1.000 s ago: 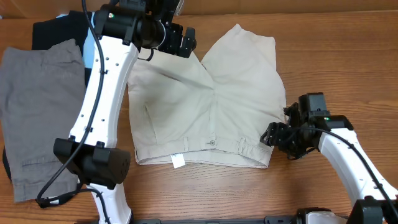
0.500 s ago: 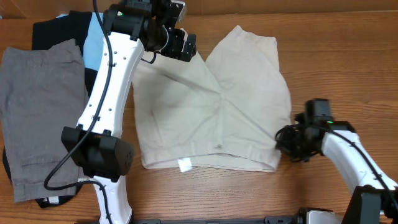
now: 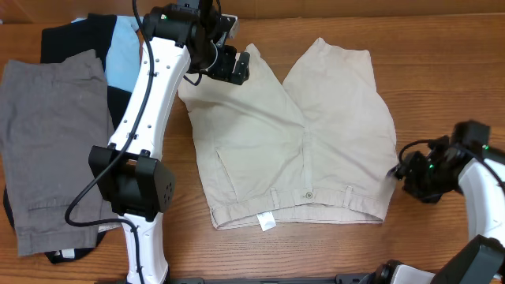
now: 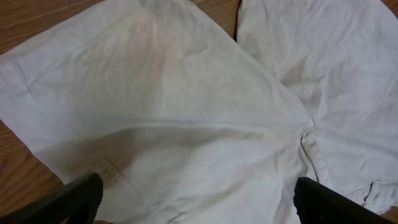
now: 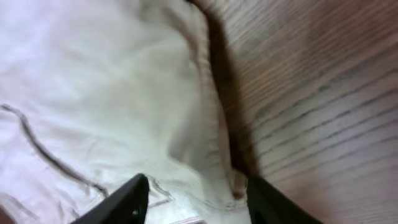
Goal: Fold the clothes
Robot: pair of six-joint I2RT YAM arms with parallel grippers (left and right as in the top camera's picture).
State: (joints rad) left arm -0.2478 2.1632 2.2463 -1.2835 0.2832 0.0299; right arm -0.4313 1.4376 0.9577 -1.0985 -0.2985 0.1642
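Cream cotton shorts (image 3: pixel 296 142) lie spread flat on your wooden table (image 3: pixel 442 71), waistband toward the near edge, both legs pointing away. Your left gripper (image 3: pixel 239 66) hangs over the far hem of the leg on your left, its fingers (image 4: pixel 74 202) spread wide above the cloth, clasping nothing. Your right gripper (image 3: pixel 401 170) sits just beside the waistband's right corner, jaws parted, the shorts' side edge lying between its fingertips (image 5: pixel 127 202). Grey shorts (image 3: pixel 51 150) rest well apart at far left.
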